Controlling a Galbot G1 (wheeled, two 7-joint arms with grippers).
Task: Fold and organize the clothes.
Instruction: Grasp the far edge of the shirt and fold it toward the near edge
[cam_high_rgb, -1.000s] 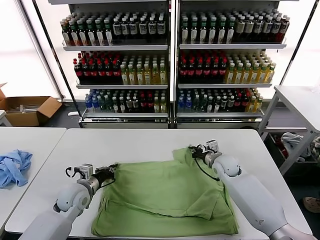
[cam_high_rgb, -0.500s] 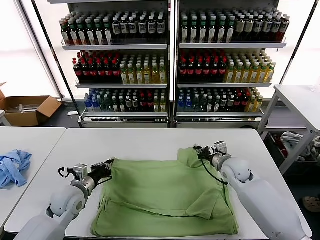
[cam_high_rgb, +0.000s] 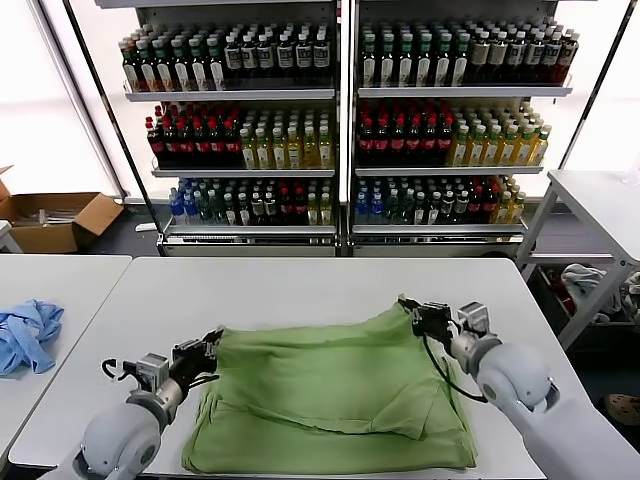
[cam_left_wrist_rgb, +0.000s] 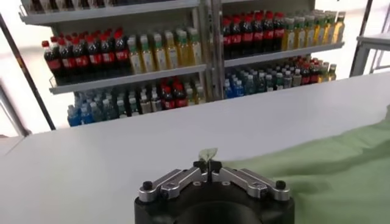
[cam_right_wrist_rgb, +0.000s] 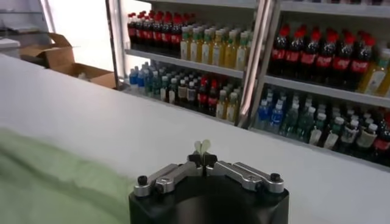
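Observation:
The light green polo shirt (cam_high_rgb: 330, 395) lies partly folded on the white table (cam_high_rgb: 300, 285); its collar, buttons and chest print are hidden. My left gripper (cam_high_rgb: 208, 347) is shut on the shirt's far left corner; a tuft of green fabric (cam_left_wrist_rgb: 208, 154) sticks out between its fingertips. My right gripper (cam_high_rgb: 415, 311) is shut on the far right corner, and a bit of fabric (cam_right_wrist_rgb: 202, 147) shows there too. Both hold the far edge slightly lifted, stretched between them.
A light blue garment (cam_high_rgb: 25, 333) lies on the neighbouring table to the left. Drink shelves (cam_high_rgb: 340, 120) stand behind the table. A cardboard box (cam_high_rgb: 55, 215) sits on the floor far left. Another table (cam_high_rgb: 600, 195) stands at the right.
Both grippers have pulled the shirt's far edge toward me and spread apart, the left going left, the right going right. The raised bump of fabric at the right corner has been pulled up into a slope.

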